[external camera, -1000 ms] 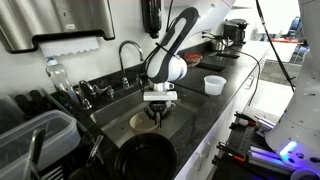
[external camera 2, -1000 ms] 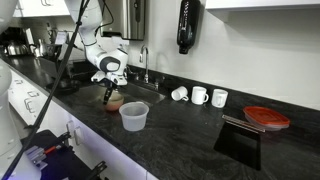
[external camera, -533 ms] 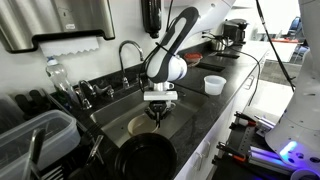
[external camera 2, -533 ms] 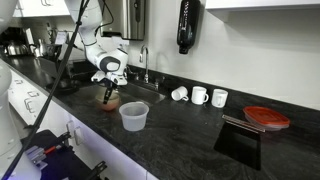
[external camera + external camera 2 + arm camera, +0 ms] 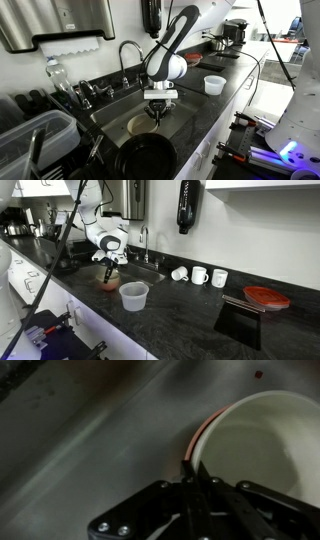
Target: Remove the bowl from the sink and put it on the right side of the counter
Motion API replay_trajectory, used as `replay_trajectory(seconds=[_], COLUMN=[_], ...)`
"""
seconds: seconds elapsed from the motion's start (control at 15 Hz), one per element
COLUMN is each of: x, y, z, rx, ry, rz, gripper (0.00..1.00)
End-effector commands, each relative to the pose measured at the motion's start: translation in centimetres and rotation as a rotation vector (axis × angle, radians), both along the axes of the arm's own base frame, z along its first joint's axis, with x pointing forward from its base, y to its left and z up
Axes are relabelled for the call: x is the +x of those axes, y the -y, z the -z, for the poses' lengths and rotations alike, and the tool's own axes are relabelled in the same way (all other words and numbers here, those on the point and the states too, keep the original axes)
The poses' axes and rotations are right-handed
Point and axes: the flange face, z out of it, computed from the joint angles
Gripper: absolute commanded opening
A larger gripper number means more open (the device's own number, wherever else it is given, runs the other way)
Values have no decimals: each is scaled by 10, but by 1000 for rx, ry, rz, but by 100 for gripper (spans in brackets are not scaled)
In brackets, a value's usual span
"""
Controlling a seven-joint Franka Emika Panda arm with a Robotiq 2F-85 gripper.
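Lining white wall point(image 5: 255, 240), black counter point(image 5: 185, 315), steel sink point(image 5: 110, 112)

Tan bowl point(image 5: 265, 445) — rim perhaps reddish — grey steel sink point(image 5: 113, 111), glossy black counter point(image 5: 185, 312)

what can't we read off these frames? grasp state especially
- Grasp: the wrist view is dark and blurred. The pincer fingertips merge at the rim of the bowl, so I cannot tell whether it is clamped.
- Bowl's right part: cut off by the right edge of the wrist view.
- Bowl down in the sink: too small in both exterior views and partly covered by the pincer, so rim contact is not visible there either.
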Motion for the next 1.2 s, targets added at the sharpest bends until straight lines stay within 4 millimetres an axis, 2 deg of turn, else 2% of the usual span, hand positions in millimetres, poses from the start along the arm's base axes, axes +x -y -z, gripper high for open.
replay_trajectory(seconds=[0.0,0.33,0.6,0.87,1.0,1.13], x=[-1,-4,-15,-30,-37,-43], y=[5,9,22,46,64,89], z=[-20,-40,-60,-94,-110,-123], rx=[12,13,-28,-19,-37,-49], ry=[34,71,102,148,171,177], rz=[-26,-32,-28,12,64,138], gripper=[1,1,1,1,1,1])
